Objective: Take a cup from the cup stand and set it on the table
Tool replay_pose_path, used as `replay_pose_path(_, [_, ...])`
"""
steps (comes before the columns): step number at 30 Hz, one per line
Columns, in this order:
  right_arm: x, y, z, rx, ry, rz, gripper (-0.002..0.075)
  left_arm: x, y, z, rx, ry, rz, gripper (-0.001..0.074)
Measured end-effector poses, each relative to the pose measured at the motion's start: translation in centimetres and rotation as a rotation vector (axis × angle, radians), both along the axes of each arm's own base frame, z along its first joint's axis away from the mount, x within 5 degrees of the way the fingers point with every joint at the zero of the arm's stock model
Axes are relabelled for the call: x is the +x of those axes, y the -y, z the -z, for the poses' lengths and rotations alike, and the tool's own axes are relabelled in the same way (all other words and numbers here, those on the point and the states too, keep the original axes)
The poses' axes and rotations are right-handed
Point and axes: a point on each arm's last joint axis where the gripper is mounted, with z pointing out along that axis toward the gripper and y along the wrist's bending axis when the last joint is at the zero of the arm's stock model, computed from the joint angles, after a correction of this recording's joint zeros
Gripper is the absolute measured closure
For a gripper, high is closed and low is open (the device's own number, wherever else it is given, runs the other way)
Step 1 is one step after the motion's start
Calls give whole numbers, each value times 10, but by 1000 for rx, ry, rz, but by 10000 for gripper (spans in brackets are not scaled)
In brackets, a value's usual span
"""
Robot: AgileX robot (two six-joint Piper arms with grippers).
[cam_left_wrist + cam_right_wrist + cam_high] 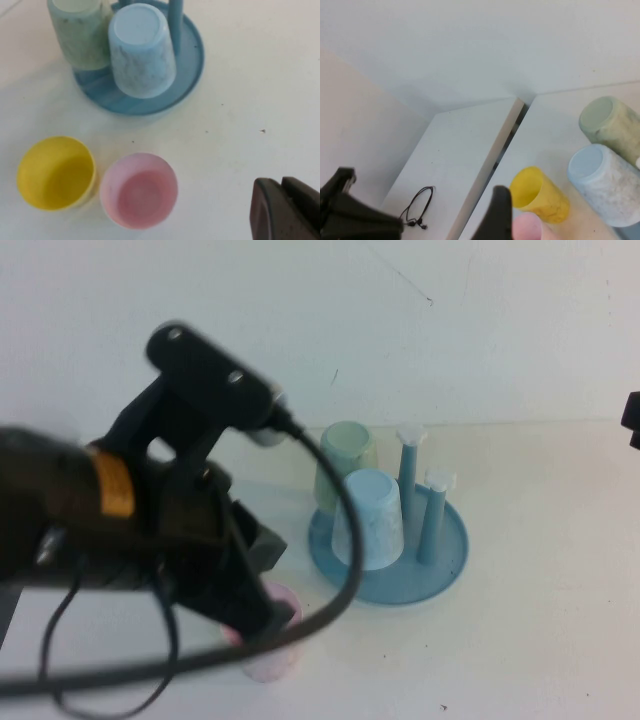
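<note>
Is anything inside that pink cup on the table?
No. Seen from the left wrist, the pink cup stands upright and empty beside the yellow cup. Its underside is hidden.

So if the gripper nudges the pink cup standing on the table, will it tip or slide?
The pink cup stands upright and empty on the table, so it probably slides. Its base looks narrower than its mouth, so a high push may tip it. The left gripper hangs nearby; the right gripper is farther off.

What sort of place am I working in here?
Likely a lab test bench: a bare white table against a plain wall, holding only a blue cup stand and plastic cups. Left gripper hovers above the pink cup; right gripper is off aside.
</note>
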Motion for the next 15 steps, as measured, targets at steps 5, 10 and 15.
replay_pose_path(5, [0,0,0,-3,-1,-1,67,-41,-30,28,-104,49,-2,735])
replay_pose_path(10, [0,0,0,-7,3,-4,82,-77,-55,63,-253,89,-20,735])
replay_pose_path(15, [-1,-1,1,-19,14,-18,220,-103,-75,87,-420,164,-46,735])
